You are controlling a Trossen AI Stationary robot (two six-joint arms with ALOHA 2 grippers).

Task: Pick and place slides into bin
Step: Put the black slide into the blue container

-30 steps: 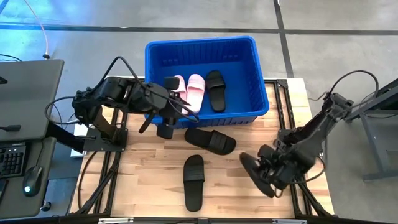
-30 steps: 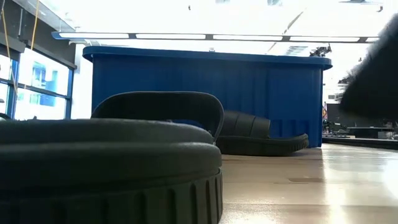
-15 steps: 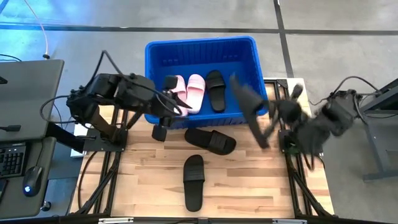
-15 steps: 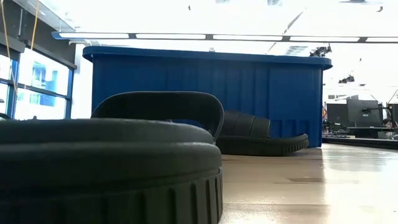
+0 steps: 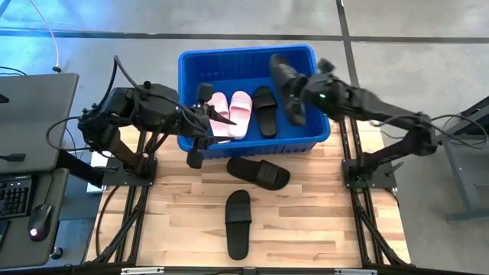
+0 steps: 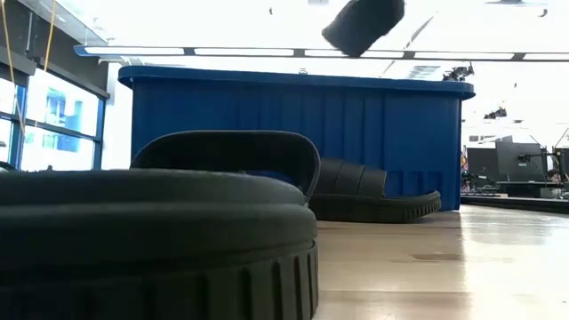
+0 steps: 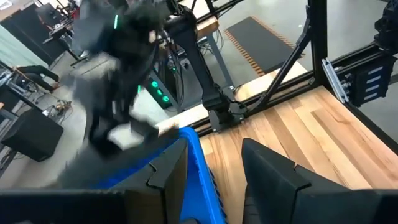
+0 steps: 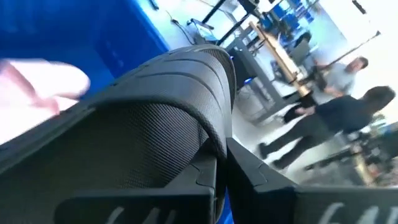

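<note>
The blue bin [image 5: 317, 114] stands at the table's far middle and holds two pink slides [image 5: 231, 113] and a black slide [image 5: 264, 111]. My right gripper [image 5: 306, 92] is shut on another black slide [image 5: 286, 88] above the bin's right half; this slide also shows at the top of the low view [image 6: 363, 22]. Two black slides [image 5: 258, 173] [image 5: 238, 223] lie flat on the table in front of the bin. My left gripper [image 5: 212, 122] is open and empty at the bin's near-left wall, its fingers [image 7: 273, 180] beside the blue rim [image 7: 193, 162]. My right gripper holds the black slide by its wide ribbed strap [image 8: 186, 93]; its fingers [image 8: 217, 177] meet the strap's edge, and the strap itself hides how far they reach. The slide is lifted clear above the bin and tilted.
The bin's tall walls [image 6: 293, 133] rise behind the slide lying next to it [image 6: 373, 191]. A desk with a keyboard [image 5: 15, 195] stands left of the table. People [image 8: 348, 106] stand in the room beyond. Bare wood shows at the table's near right [image 5: 321, 221].
My right gripper has swung with the black slide from low at the table's near right corner, up and toward the far edge, and now holds it above the bin. The slide has gone from beside the table edge to high over the bin's right half.
</note>
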